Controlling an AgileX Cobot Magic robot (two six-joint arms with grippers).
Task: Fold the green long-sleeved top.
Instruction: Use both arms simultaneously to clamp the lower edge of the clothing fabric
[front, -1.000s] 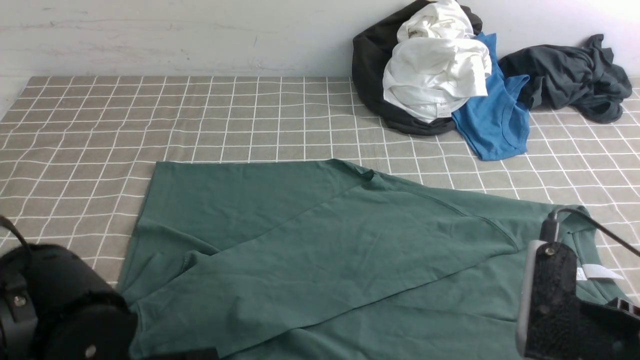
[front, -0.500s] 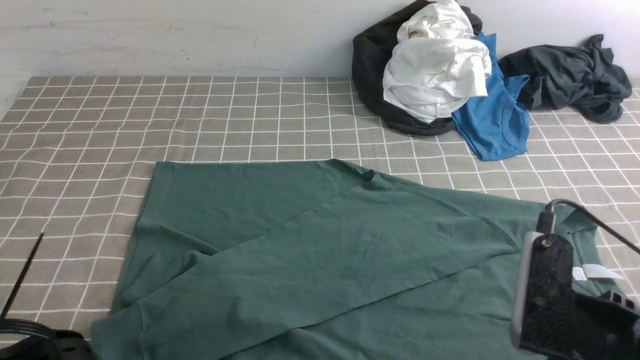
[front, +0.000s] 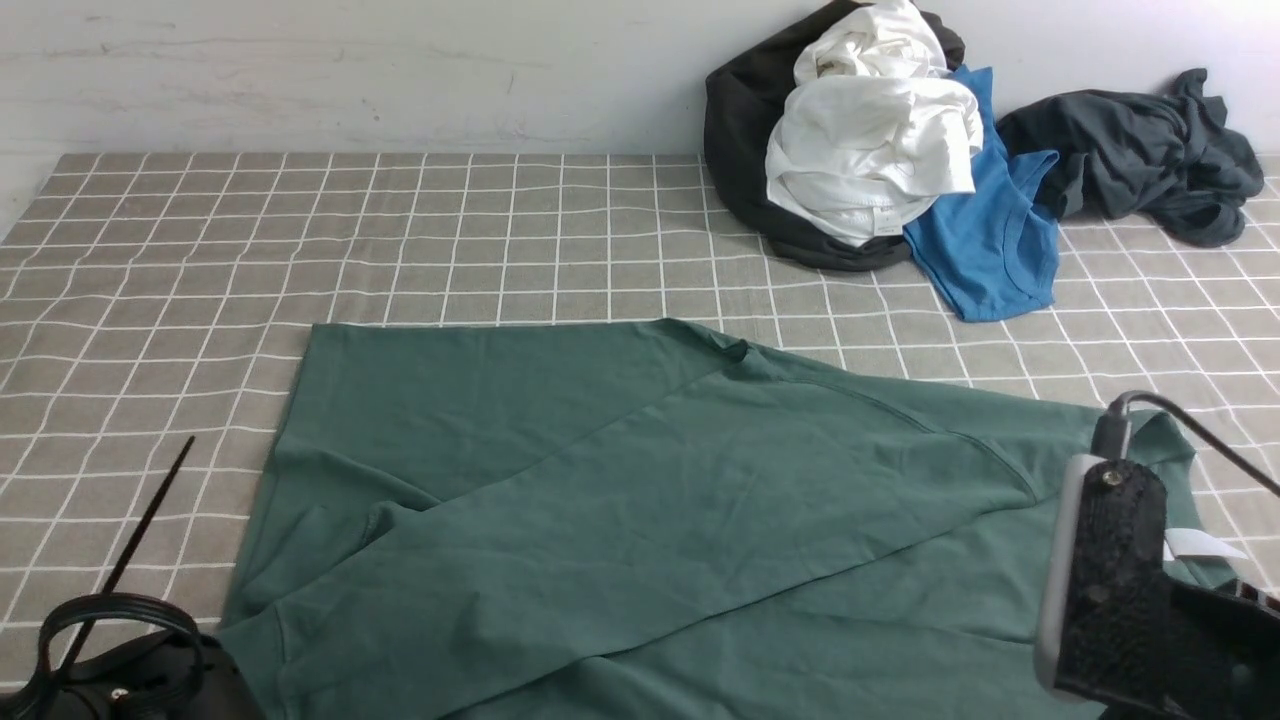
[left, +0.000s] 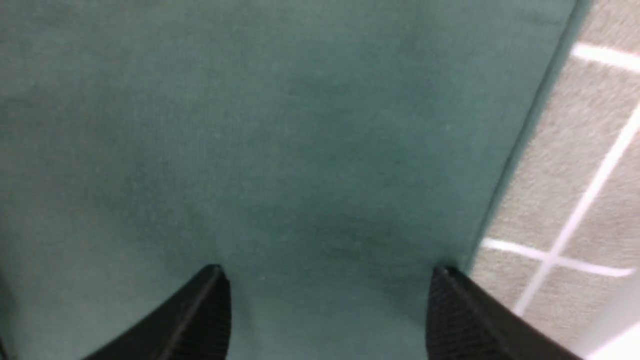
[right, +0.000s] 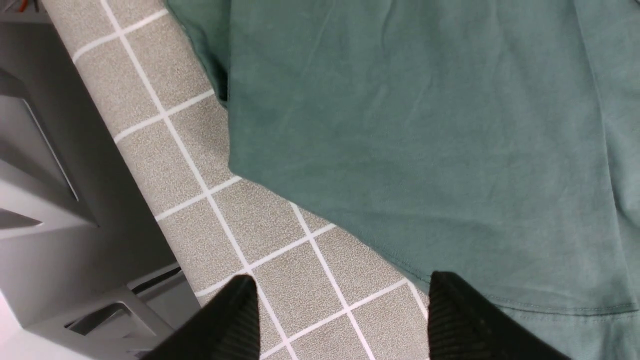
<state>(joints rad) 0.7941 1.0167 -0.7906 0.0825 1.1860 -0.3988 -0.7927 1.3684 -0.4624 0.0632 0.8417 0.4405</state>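
The green long-sleeved top (front: 640, 500) lies flat on the checked tablecloth, one sleeve (front: 760, 470) folded slantwise across its body and the white neck label (front: 1195, 545) at the near right. In the front view my left arm (front: 130, 675) shows only at the near left corner and my right arm (front: 1110, 590) beside the collar; their fingers are hidden there. In the left wrist view my left gripper (left: 330, 277) is open just over the green cloth (left: 280, 140), near its edge. My right gripper (right: 342, 282) is open over bare tablecloth, one finger (right: 450, 310) at the top's hem (right: 400, 260).
A heap of clothes lies at the far right against the wall: a black garment (front: 740, 130), a white one (front: 870, 130), a blue top (front: 990, 240) and a dark grey garment (front: 1140, 150). The table's near edge (right: 100, 165) and grey framework (right: 50, 225) show in the right wrist view.
My left arm dropped back from its large place at the near left to the corner. The top's near-left corner now shows, and it shifted slightly. My right arm edged slightly right.
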